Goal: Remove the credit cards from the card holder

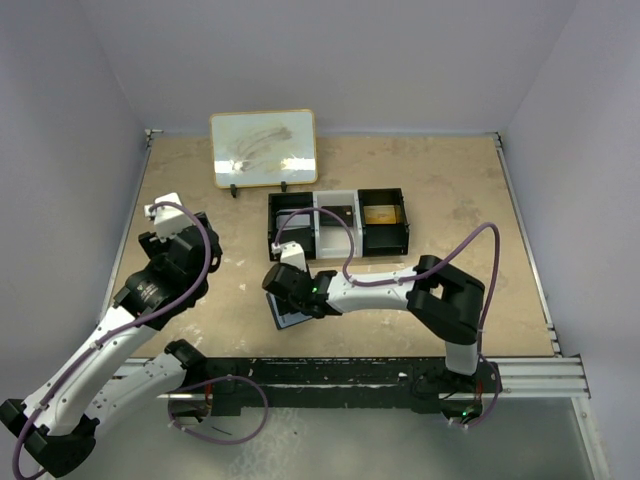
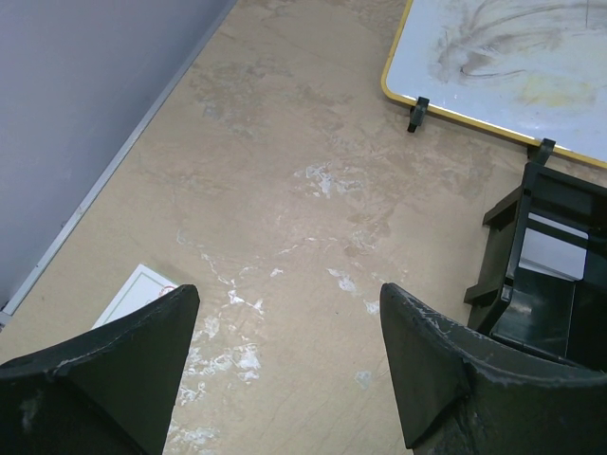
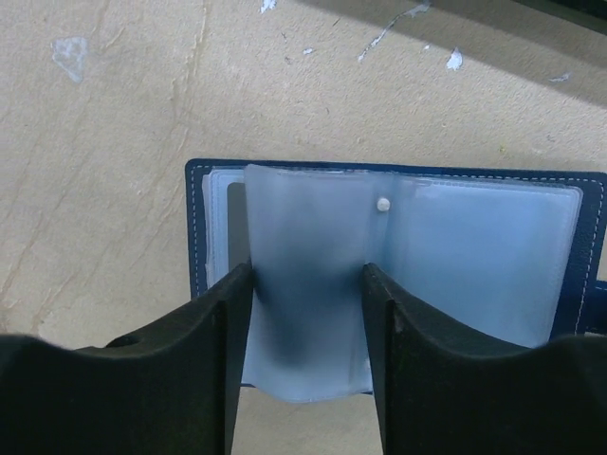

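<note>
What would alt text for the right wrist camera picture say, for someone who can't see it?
The right gripper, jaws apart, frames a pale blue-grey pocket page of the open navy card holder, which lies flat on the beige table.

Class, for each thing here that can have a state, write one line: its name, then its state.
card holder: lying open on the table, pale sleeves showing
right gripper: jaws astride one sleeve, grip unclear
left gripper: open, empty
whiteboard: propped up, smudged
tray: right compartment holds something yellow
</note>
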`<state>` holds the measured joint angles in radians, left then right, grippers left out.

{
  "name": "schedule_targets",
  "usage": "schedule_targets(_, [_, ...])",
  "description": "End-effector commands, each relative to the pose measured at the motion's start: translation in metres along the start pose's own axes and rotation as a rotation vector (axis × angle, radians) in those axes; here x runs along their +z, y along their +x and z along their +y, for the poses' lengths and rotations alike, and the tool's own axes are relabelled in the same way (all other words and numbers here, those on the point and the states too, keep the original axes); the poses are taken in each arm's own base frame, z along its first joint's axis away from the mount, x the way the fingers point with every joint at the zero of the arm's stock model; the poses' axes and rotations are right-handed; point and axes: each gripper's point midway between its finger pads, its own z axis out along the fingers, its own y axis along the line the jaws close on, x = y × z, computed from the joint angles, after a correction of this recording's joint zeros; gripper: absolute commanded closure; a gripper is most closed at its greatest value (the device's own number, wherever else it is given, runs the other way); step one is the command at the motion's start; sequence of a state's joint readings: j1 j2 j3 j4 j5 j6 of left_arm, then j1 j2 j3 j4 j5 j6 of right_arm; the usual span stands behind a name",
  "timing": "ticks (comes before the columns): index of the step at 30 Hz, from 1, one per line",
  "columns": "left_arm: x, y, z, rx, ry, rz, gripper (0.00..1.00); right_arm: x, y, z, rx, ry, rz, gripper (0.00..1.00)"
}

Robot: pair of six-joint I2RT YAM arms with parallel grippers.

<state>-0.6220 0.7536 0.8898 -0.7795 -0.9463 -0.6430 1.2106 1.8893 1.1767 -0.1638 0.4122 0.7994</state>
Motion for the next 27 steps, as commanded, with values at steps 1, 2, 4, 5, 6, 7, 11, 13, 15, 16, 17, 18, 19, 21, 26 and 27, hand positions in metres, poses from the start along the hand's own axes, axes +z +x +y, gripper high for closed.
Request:
schedule_targets(1, [-0.001, -0.008, -0.001, -0.026, 0.001, -0.015, 0.25, 0.003, 0.012, -0.014, -0.005, 0.059, 0.03, 0.53])
schedule_targets(2, [-0.001, -0.008, -0.002, -0.027, 0.005, -0.013, 0.25, 0.003, 0.012, -0.015, -0.003, 0.057, 0.029, 0.59])
schedule_targets(4, [0.0, -0.005, -0.005, -0.021, 0.014, -0.002, 0.25, 0.002, 0.012, -0.015, 0.003, 0.051, 0.026, 0.63])
schedule_targets(5, [0.0, -0.004, -0.006, -0.02, 0.02, 0.003, 0.25, 0.001, 0.012, -0.014, 0.004, 0.044, 0.024, 0.6])
schedule_targets(6, [0.0, -0.003, -0.008, -0.019, 0.028, 0.007, 0.25, 0.001, 0.013, -0.014, 0.006, 0.036, 0.024, 0.6])
schedule_targets(7, [0.0, -0.001, -0.01, -0.016, 0.035, 0.015, 0.25, 0.001, 0.01, -0.012, 0.016, 0.02, 0.016, 0.6])
schedule_targets(11, [-0.001, 0.012, -0.032, -0.019, 0.142, 0.076, 0.25, 0.001, 0.009, -0.007, 0.077, -0.093, 0.022, 0.69])
schedule_targets(13, [-0.005, 0.024, -0.048, -0.04, 0.222, 0.132, 0.25, -0.003, 0.002, -0.006, 0.136, -0.185, 0.012, 0.72])
schedule_targets(15, [-0.012, 0.041, -0.067, -0.088, 0.321, 0.202, 0.25, -0.006, -0.001, -0.009, 0.198, -0.269, 0.006, 0.72])
schedule_targets(16, [-0.019, 0.052, -0.082, -0.118, 0.407, 0.253, 0.25, -0.008, -0.004, -0.011, 0.228, -0.31, 0.003, 0.72])
schedule_targets(17, [-0.023, 0.064, -0.093, -0.148, 0.465, 0.295, 0.25, -0.01, -0.011, -0.012, 0.266, -0.352, -0.019, 0.72])
schedule_targets(18, [-0.029, 0.075, -0.105, -0.178, 0.53, 0.337, 0.26, -0.012, -0.011, -0.014, 0.291, -0.382, -0.022, 0.72])
schedule_targets(19, [-0.032, 0.088, -0.117, -0.204, 0.59, 0.373, 0.26, -0.012, -0.009, -0.018, 0.316, -0.396, -0.017, 0.72])
schedule_targets(21, [-0.042, 0.111, -0.137, -0.242, 0.7, 0.456, 0.26, -0.012, -0.007, -0.021, 0.34, -0.419, -0.013, 0.71])
schedule_targets(26, [-0.06, 0.163, -0.17, -0.308, 0.865, 0.628, 0.29, -0.008, 0.002, -0.031, 0.383, -0.421, 0.004, 0.71])
schedule_targets(27, [-0.061, 0.17, -0.171, -0.31, 0.868, 0.636, 0.29, -0.008, 0.003, -0.032, 0.391, -0.422, 0.004, 0.7])
